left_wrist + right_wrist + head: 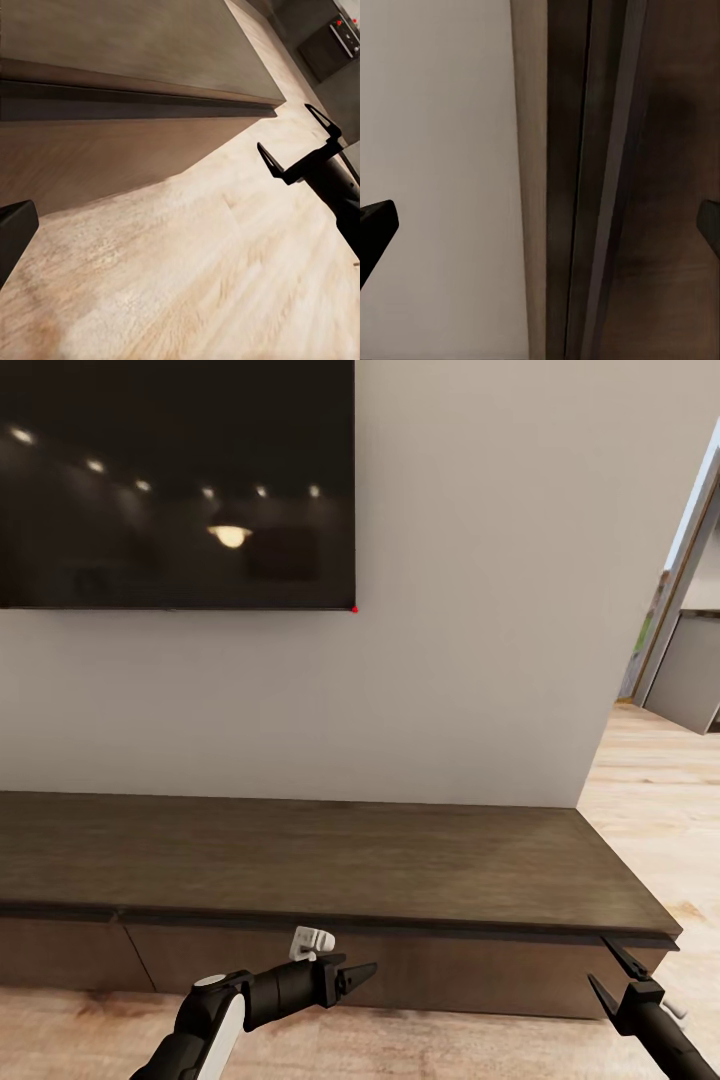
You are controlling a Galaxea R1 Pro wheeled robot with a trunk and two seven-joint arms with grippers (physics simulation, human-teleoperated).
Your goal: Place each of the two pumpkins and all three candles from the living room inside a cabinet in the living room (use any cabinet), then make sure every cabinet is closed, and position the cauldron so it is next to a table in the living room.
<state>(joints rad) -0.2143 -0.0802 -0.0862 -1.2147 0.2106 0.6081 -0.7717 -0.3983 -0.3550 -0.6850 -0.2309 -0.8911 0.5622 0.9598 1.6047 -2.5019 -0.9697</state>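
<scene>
Cabinet (330,865) sits straight ahead of me against the pale wall (480,610), under the black TV (175,480), its drawer fronts flush. I see the left gripper (358,973) low before the rightmost drawer front, pointing sideways, jaws spread wide and holding nothing. Right gripper (612,972) stands at the cabinet's right end, its jaws spread wide and empty near the top edge. Plank floor (650,810) runs past that end toward a doorway.
</scene>
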